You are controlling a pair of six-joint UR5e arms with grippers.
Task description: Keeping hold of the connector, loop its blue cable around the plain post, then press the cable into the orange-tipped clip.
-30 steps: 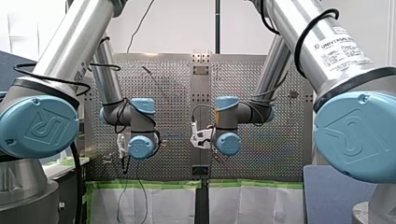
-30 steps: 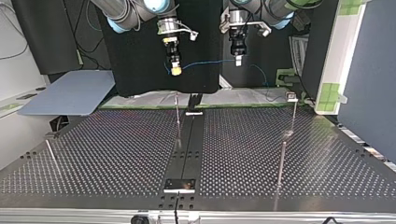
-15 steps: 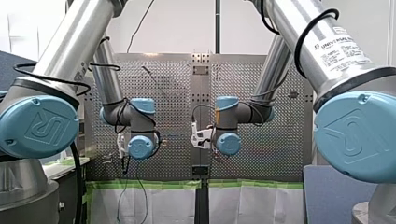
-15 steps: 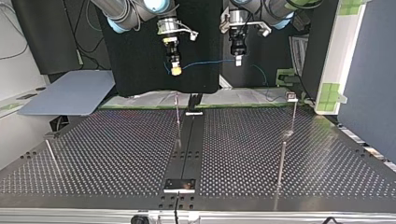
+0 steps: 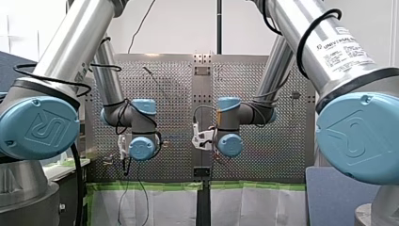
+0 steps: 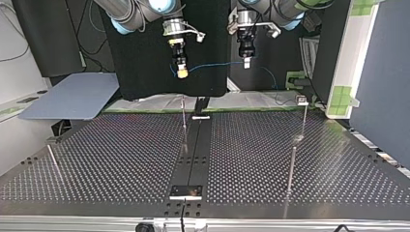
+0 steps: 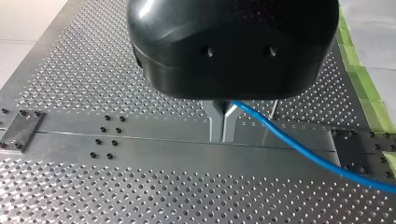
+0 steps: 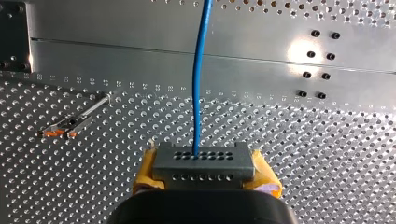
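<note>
In the right wrist view a grey connector (image 8: 203,161) sits between the yellow pads of my right gripper (image 8: 204,175), which is shut on it. The blue cable (image 8: 198,84) runs straight out ahead of it. My left gripper (image 7: 223,133) has its metal fingers shut on the same blue cable (image 7: 303,150), which trails away to one side. In the top view both grippers hang high above the table's far edge, my right gripper (image 6: 181,67) and my left gripper (image 6: 246,59), with the cable (image 6: 212,64) stretched between them. The orange-tipped clip (image 8: 69,125) stands off to the side of the connector.
Thin upright posts stand on the perforated table (image 6: 121,159): one near the middle (image 6: 184,123), two at the top view's right (image 6: 291,169) (image 6: 304,118), and one at its left (image 6: 52,159). A dark centre rail (image 6: 193,154) runs across the table.
</note>
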